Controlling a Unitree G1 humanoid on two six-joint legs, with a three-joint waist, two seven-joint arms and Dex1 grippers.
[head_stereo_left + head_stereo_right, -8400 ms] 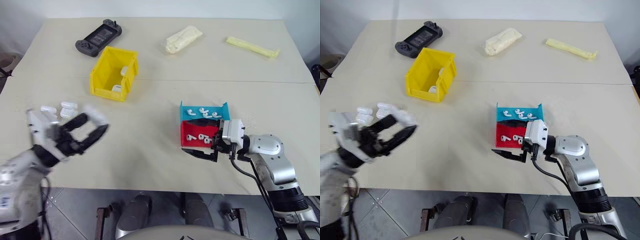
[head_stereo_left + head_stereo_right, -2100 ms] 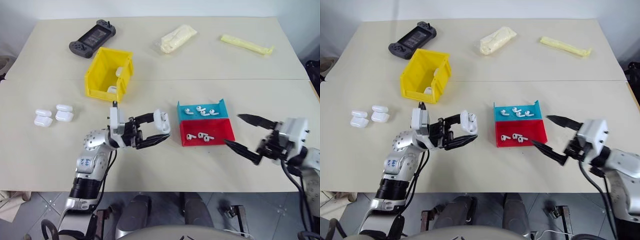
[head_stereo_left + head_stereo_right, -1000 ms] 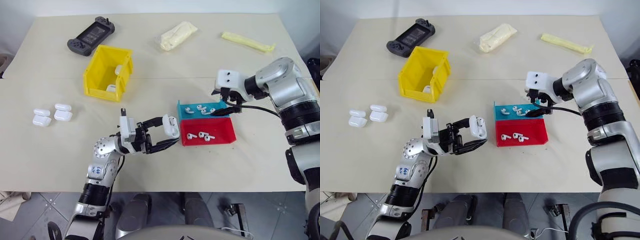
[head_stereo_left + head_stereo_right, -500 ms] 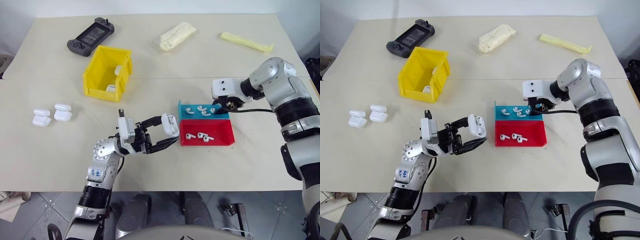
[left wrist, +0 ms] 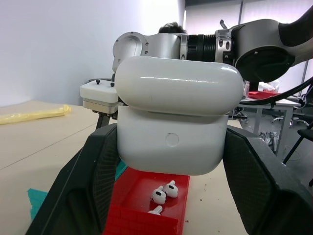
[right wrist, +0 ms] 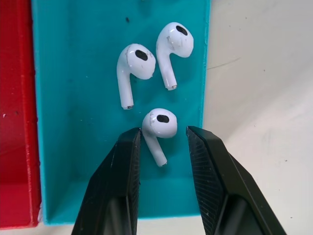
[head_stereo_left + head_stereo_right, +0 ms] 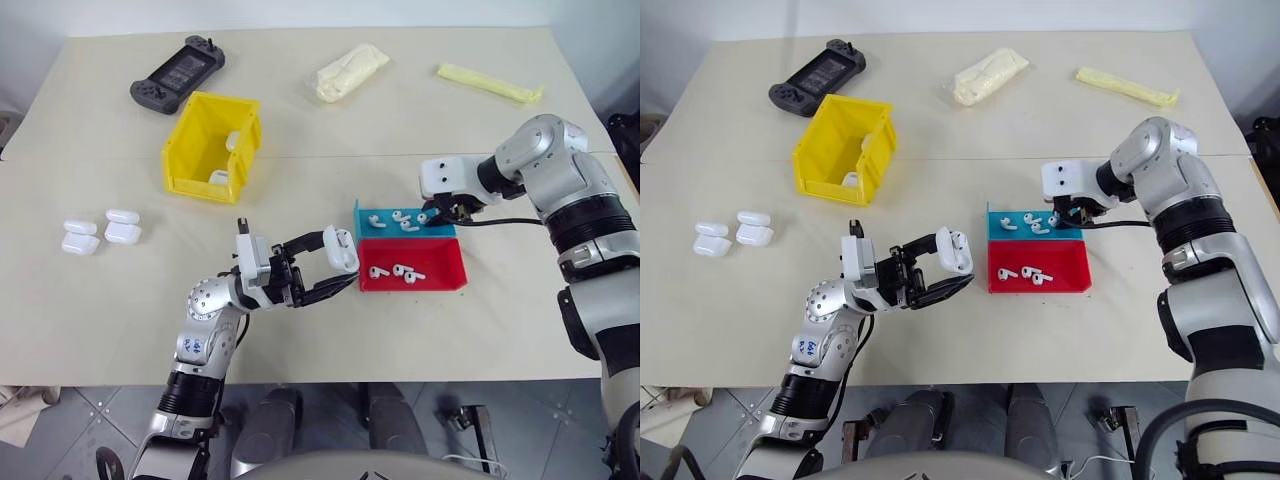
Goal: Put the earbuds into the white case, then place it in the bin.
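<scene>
Earbuds (image 6: 159,127) — one lies in the teal tray (image 6: 73,147), directly between the right tool's (image 6: 163,142) part-open fingers, which straddle its head without yet pinching. Step in hand: picking the first bud. Left tool (image 7: 335,272) is clamped on the white case (image 5: 173,122), held off the tabletop (image 7: 400,130) beside the red tray (image 7: 440,270). Next move, as I judge it: close gently, lift straight, carry to the case — whose lid looks open.

Seven earbuds (image 7: 406,222), two trays (image 7: 436,274), one bin (image 7: 190,165)
</scene>
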